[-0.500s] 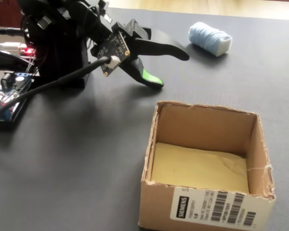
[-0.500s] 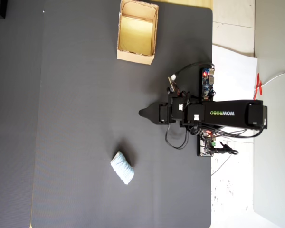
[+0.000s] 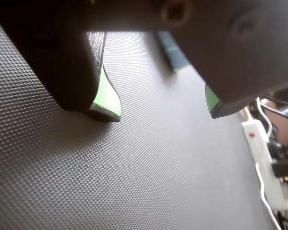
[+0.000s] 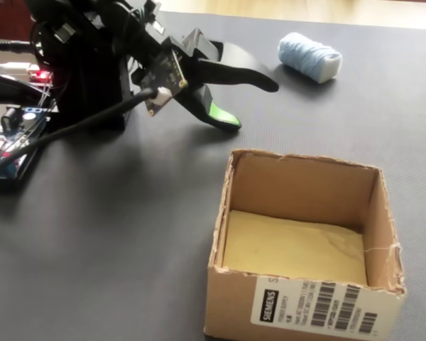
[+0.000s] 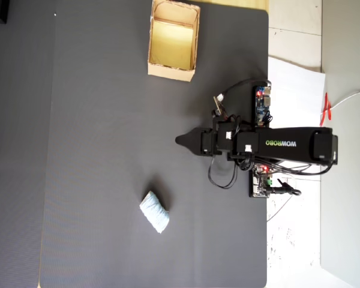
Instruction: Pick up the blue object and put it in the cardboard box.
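Cardboard box (image 4: 303,284) label reads SIEMENS; arm (image 5: 288,144) marked WOWROBO; pincer (image 4: 252,99) apart.

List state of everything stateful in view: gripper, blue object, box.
gripper: open, empty, jaws apart above the mat.
blue object: lying on the mat, untouched, apart from the gripper.
cardboard box: upright, open top, nothing inside.
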Motion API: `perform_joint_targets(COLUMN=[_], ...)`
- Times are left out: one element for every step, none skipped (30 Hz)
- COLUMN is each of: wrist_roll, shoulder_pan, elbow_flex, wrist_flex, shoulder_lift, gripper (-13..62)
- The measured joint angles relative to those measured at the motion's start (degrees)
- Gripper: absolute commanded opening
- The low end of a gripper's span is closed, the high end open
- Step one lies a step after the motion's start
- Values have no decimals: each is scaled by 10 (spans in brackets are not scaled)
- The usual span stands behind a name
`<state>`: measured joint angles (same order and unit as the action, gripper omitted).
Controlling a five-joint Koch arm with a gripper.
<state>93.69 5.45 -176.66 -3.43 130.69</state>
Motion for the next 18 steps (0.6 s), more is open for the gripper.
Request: perform_joint_targets(wrist_roll=[0,0,2,13,17,28,42,55,68,80,88,95,104,105,105,105,105,105], shoulder_pan=[-4,-4,-6,-11,-11,-12,-13,-15,-16,-17,-18,-19,-21,-21,-22,-22,-22,-22], elbow_flex=[0,0,0,0,0,0,0,0,0,0,0,0,0,0,0,0,0,0], wrist_flex=[0,0,0,0,0,0,0,0,0,0,0,0,0,0,0,0,0,0], shoulder_lift=[0,0,0,0,0,0,0,0,0,0,0,0,0,0,0,0,0,0], gripper=[346,346,346,346,346,346,346,347,347,346,346,346,347,347,347,347,347,350])
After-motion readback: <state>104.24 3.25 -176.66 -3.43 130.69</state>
